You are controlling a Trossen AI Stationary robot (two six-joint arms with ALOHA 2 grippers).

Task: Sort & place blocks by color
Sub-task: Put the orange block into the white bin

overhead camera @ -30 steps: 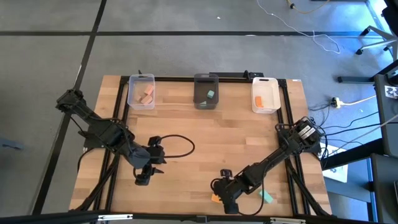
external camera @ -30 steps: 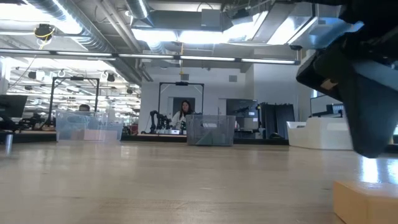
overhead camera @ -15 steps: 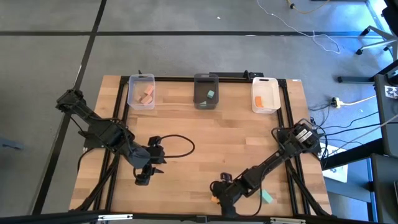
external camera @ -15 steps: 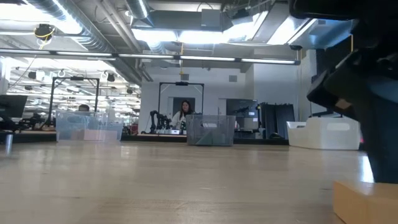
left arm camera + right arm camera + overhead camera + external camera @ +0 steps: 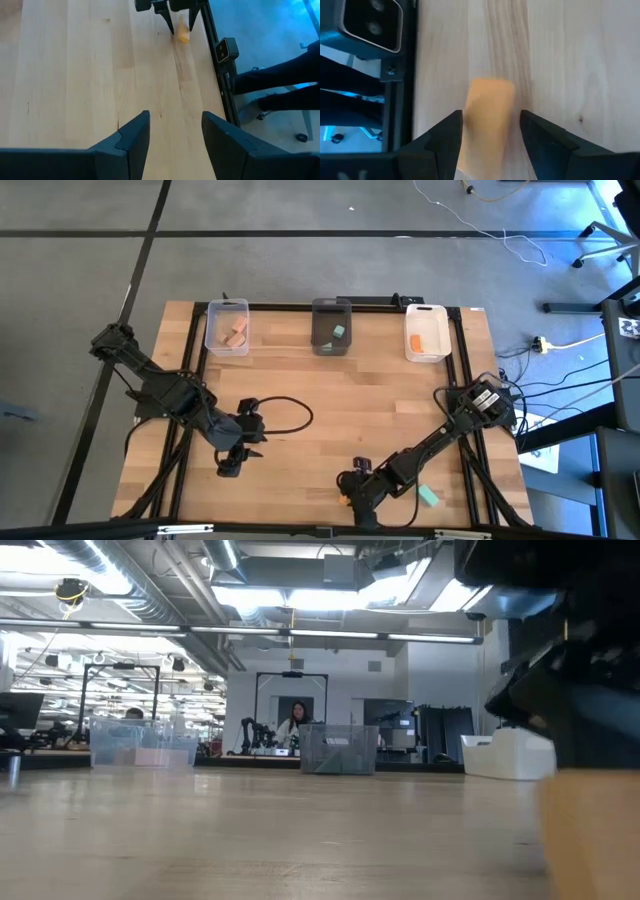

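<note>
- Right gripper (image 5: 487, 150) sits low at the near edge of the table (image 5: 370, 405), and its two fingers (image 5: 440, 142) stand apart with an orange block (image 5: 487, 125) in the gap between them. They do not look pressed on the block yet, so I think it is not grabbed.
- Left gripper (image 5: 175, 132) hangs over bare wood on the left side of the table. Its fingers are spread too, and it holds nothing.
- Three small bins stand in a row at the far edge, well apart from both arms.
- Left bin (image 5: 227, 327) has tan wood blocks (image 5: 236, 332) inside.
- Middle bin (image 5: 332, 326) is dark and has a teal block (image 5: 339, 332) inside.
- Right bin (image 5: 427, 332) is white and has something orange (image 5: 417, 340) inside.
- From above, the orange block by the right gripper shows as a tiny bit of orange (image 5: 345, 499) beside the arm's tip.
- One more teal block (image 5: 428, 496) lies loose on the table near the right arm.
- So the job looks mostly done. Some blocks are already sorted into their bins.
- I think two are left: the orange one goes to the white bin, and the loose teal one goes to the dark bin.
- Next, the right gripper needs to squeeze the orange block and lift it.
</note>
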